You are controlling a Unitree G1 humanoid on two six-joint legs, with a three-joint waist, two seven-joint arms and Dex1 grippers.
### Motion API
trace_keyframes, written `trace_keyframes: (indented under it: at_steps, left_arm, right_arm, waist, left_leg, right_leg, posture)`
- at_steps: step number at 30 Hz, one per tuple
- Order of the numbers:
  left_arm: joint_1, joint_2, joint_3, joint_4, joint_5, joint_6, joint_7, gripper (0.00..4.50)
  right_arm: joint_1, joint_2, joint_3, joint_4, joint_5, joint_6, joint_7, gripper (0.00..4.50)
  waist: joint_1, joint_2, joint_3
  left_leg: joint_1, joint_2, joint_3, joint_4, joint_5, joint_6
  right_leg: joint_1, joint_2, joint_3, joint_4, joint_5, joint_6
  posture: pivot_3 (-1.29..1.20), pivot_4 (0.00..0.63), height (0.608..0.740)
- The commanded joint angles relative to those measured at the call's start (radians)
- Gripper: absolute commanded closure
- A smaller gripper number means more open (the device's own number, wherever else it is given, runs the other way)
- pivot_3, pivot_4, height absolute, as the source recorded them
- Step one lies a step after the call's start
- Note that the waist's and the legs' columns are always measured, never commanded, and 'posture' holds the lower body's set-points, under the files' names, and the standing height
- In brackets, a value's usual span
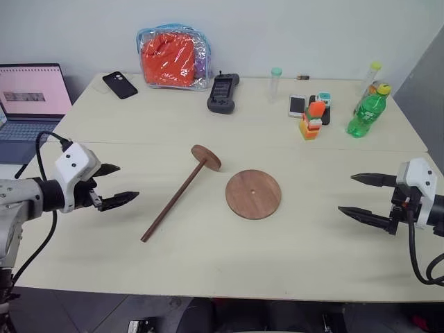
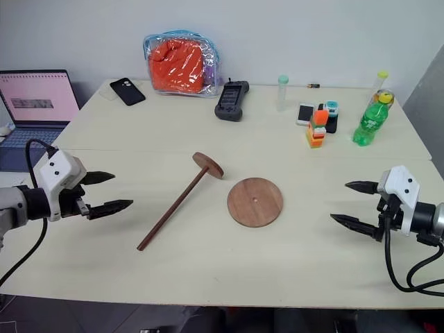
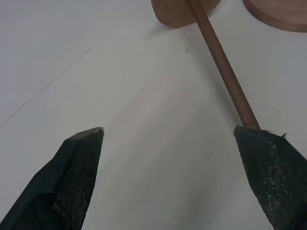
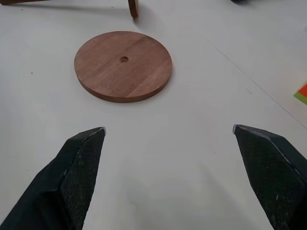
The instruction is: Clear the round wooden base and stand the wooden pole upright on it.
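The round wooden base (image 1: 253,194) lies flat at the table's middle, its centre hole showing and nothing on it. Just left of it the wooden pole (image 1: 175,199) lies slanted on the table, its fixed disc (image 1: 206,157) at the far end. My left gripper (image 1: 119,184) hovers open at the left, apart from the pole's near end. At the right my right gripper (image 1: 359,195) hangs open, facing the base (image 4: 123,65) from a distance. Both hold nothing.
Along the far edge sit a black phone (image 1: 120,84), a clear bag with orange contents (image 1: 173,57), a black handset (image 1: 223,93), a small tube (image 1: 275,83), a colourful block stack (image 1: 311,119) and a green bottle (image 1: 367,111). A laptop (image 1: 31,97) stands at far left.
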Motion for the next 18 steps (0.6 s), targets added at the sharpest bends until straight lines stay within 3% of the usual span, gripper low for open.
trace_keyframes:
  at_steps: [1, 11, 18]
  left_arm:
    - [-0.018, 0.014, 0.000, 0.006, 0.017, -0.024, -0.005, 0.00]
    - [-0.044, 0.011, -0.025, 0.009, 0.035, -0.015, -0.007, 0.00]
    - [-0.122, 0.000, -0.085, -0.116, 0.021, 0.166, 0.059, 0.00]
  right_arm:
    - [0.001, 0.000, -0.040, -0.025, -0.002, -0.017, 0.000, 0.02]
    - [0.004, 0.014, -0.033, -0.044, -0.006, -0.015, -0.003, 0.02]
    - [-0.038, 0.038, 0.018, -0.171, 0.076, 0.061, -0.022, 0.02]
  waist:
    - [0.000, 0.000, 0.000]
    - [0.000, 0.000, 0.000]
    - [0.000, 0.000, 0.000]
  left_leg:
    - [0.000, 0.000, 0.000, 0.000, 0.000, 0.000]
    - [0.000, 0.000, 0.000, 0.000, 0.000, 0.000]
    - [-0.001, -0.001, -0.001, 0.001, 0.000, 0.000]
  right_leg:
    - [0.000, 0.000, 0.000, 0.000, 0.000, 0.000]
    - [0.000, 0.000, 0.000, 0.000, 0.000, 0.000]
    - [0.000, 0.001, 0.000, 0.001, 0.000, 0.000]
  posture:
    - [0.00, 0.150, 0.740]
    - [0.00, 0.150, 0.740]
    - [0.00, 0.150, 0.740]
